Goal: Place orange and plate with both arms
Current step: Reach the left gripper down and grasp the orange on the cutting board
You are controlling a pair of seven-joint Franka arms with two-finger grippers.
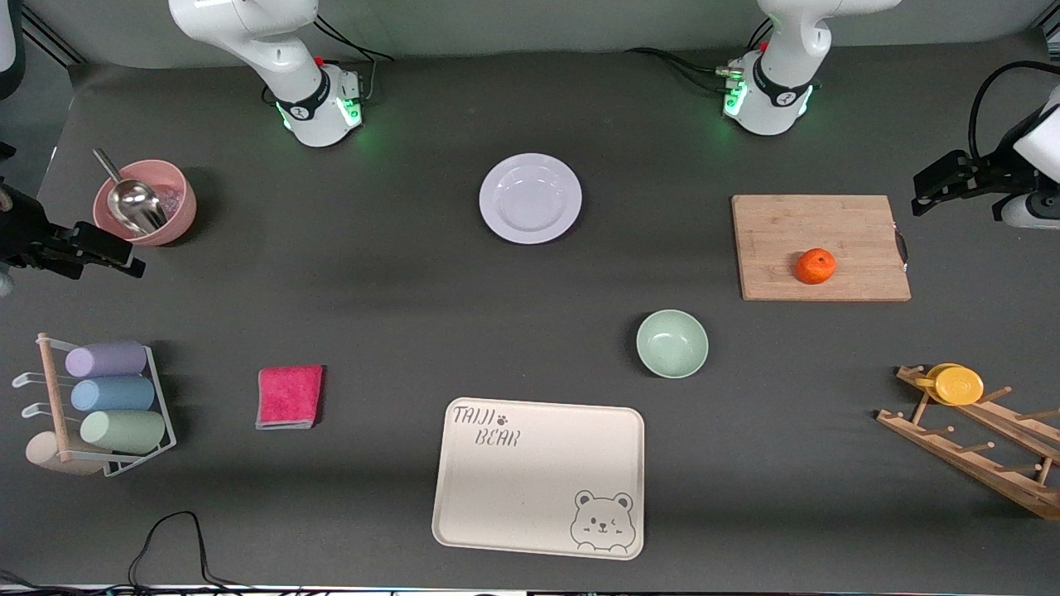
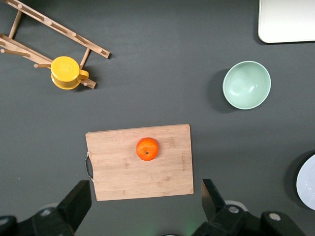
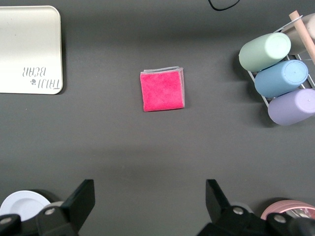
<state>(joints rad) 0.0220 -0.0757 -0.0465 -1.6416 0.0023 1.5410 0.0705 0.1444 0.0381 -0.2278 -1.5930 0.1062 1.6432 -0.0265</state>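
Observation:
The orange [image 1: 816, 266] sits on a wooden cutting board [image 1: 787, 232] toward the left arm's end of the table; it also shows in the left wrist view [image 2: 147, 148]. The pale lavender-white plate [image 1: 571, 199] lies empty on the table between the two arm bases. My left gripper [image 1: 921, 192] is raised high and open by the board's end [image 2: 145, 189]. My right gripper [image 1: 116, 252] is raised high and open beside a pink bowl [image 3: 150, 187]. Both are empty.
A mint-green bowl [image 1: 672, 343] and a cream bear tray [image 1: 530, 472] lie nearer the camera than the plate. A pink cloth [image 1: 290, 396], a cup rack [image 1: 108, 406], a pink bowl with a scoop [image 1: 178, 207] and a wooden rack [image 1: 969, 439] with a yellow cup [image 1: 958, 385] stand toward the table's ends.

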